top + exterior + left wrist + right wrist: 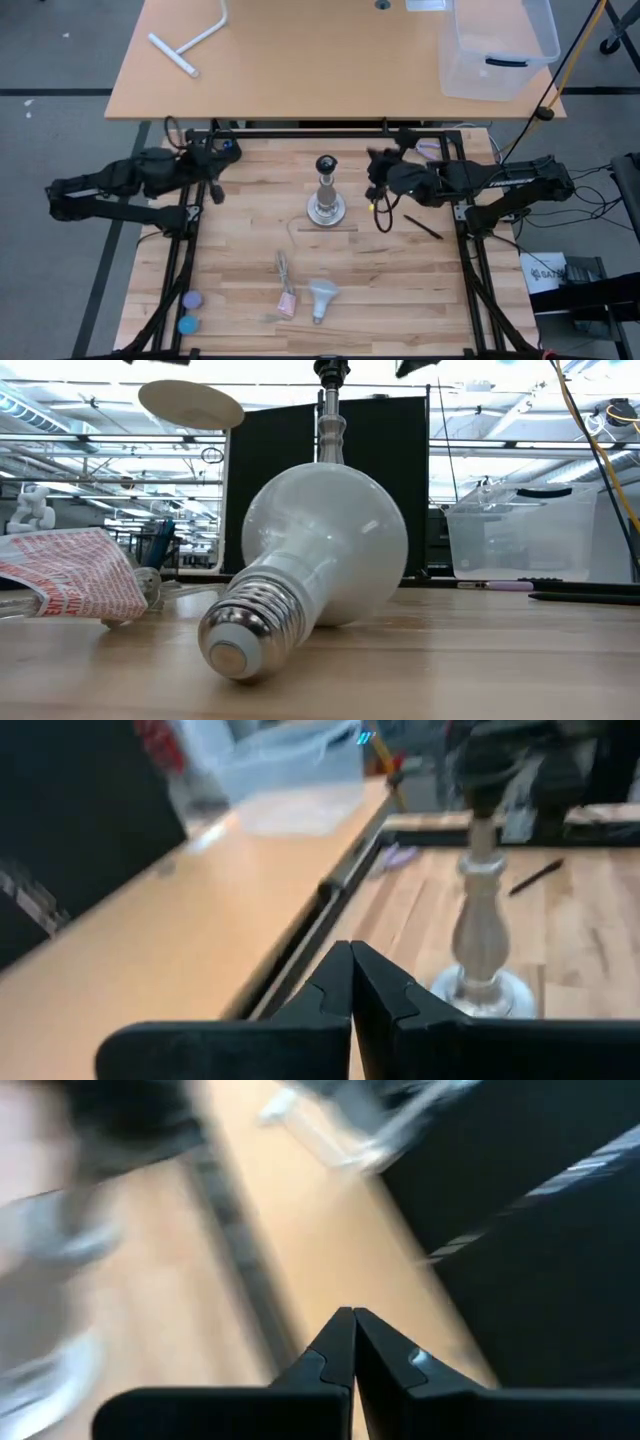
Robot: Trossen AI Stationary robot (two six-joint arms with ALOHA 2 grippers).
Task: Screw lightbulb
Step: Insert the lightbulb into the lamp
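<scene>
The lightbulb [322, 296] lies on its side near the tabletop's front edge, silvery screw base toward that edge. It looks light, smooth and breakable; the round globe seems the gentlest place to grip, leaving the threads free. Just beside it lies a red-and-white packet [288, 303]. The metal post [326, 192] stands mid-table. The left gripper [352, 982] and right gripper [354, 1342] hover toward the back corners, fingers closed, holding nothing.
</scene>
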